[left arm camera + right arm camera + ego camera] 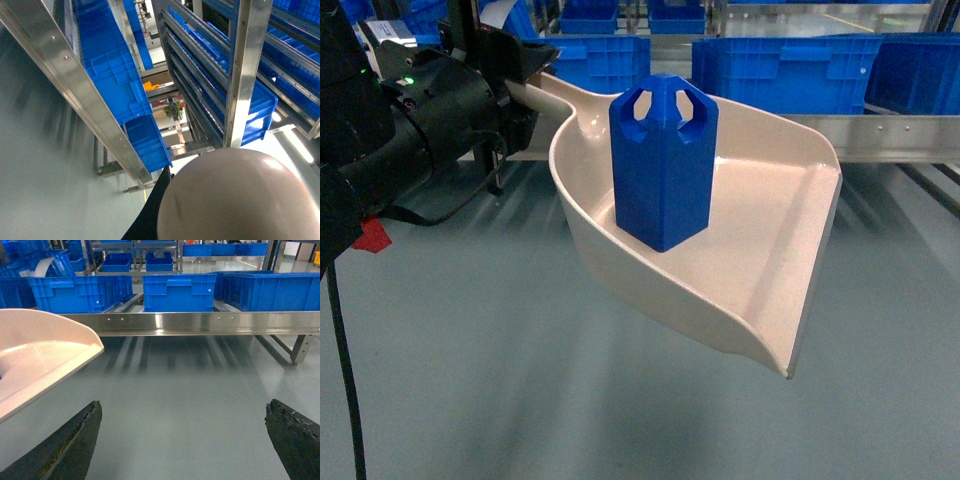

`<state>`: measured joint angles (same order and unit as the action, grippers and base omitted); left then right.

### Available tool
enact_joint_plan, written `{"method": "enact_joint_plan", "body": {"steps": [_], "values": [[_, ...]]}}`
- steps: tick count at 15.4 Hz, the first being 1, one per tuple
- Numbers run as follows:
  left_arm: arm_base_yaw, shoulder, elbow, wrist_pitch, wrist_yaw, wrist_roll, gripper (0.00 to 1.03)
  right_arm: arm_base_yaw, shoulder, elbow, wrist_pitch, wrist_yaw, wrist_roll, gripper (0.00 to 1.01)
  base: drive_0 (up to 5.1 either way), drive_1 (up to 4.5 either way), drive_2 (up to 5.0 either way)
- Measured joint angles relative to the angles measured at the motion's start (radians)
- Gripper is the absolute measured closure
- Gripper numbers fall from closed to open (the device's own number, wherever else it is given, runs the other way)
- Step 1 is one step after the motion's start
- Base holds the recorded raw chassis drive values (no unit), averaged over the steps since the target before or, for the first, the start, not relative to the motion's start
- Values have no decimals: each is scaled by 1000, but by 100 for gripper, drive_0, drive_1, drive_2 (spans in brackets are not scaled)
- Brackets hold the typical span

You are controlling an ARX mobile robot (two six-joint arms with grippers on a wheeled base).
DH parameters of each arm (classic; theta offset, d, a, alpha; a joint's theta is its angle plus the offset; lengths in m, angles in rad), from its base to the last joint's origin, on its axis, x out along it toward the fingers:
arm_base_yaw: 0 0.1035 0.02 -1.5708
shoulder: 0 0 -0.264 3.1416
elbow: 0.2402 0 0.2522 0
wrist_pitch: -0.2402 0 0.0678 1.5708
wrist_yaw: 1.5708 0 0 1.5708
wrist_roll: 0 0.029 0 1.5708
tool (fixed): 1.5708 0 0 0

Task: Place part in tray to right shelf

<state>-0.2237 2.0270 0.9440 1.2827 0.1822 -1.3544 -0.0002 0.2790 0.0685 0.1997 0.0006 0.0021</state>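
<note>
The blue part (663, 165) stands upright inside the beige tray (770, 230), towards its back wall. The tray hangs in the air above the floor, its wide lip pointing to the lower right. My left gripper (523, 82) is shut on the tray's handle at the upper left. In the left wrist view the tray's rounded underside (240, 197) fills the lower right beside one black finger (150, 220). My right gripper (182, 407) is open over bare floor with nothing between its fingers. The tray's corner (45, 347) shows to its left. The right gripper is out of the head view.
A steel shelf rail (890, 135) runs across the back, carrying large blue crates (785, 70). The right wrist view shows the same rail (200, 322) and crates (179, 291). Grey floor (520, 380) lies below the tray. Tall shelf frames with blue bins (245, 75) stand ahead.
</note>
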Motion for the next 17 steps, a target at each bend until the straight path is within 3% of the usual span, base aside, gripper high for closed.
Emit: {"method": "enact_joint_plan", "body": {"steps": [17], "values": [[-2,0,0,-7,2,0,91,0,0,0,3,-1,0,3,52,404,-399]]}}
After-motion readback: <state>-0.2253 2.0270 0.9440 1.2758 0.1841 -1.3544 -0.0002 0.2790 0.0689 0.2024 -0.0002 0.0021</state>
